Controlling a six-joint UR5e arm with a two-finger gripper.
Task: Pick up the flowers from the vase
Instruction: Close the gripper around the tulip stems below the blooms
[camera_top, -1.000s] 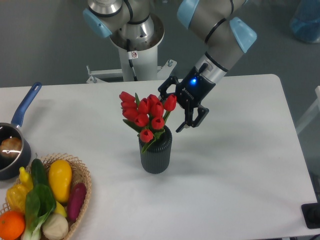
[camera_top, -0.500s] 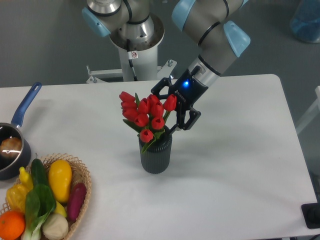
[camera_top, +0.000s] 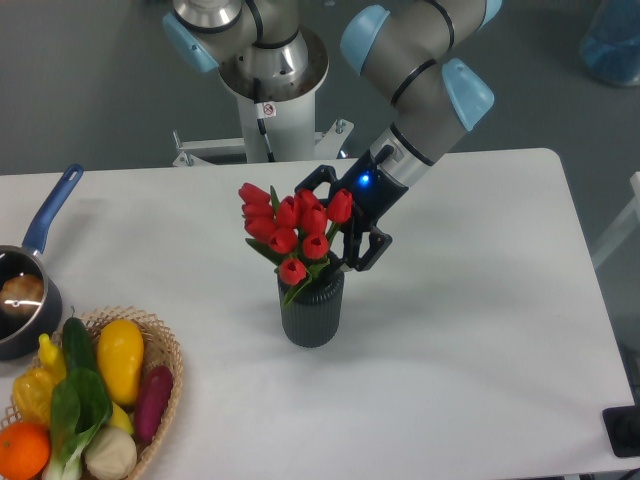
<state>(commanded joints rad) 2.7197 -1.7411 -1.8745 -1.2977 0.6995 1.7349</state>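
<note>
The flowers, a bunch of red tulips with green leaves, stand in the vase, a short dark grey ribbed cylinder at the table's middle. My gripper comes in from the upper right, open, its two black fingers spread on either side of the bunch's right part. One finger reaches behind the blooms, the other finger sits low beside the vase mouth. The stems are mostly hidden by leaves and the vase rim.
A wicker basket of vegetables and fruit sits at the front left. A dark pan with a blue handle lies at the left edge. The robot's base stands behind the table.
The gripper has slid left and slightly down toward the tulips, its fingers now straddling the right side of the bunch. The flowers and vase have not moved.
</note>
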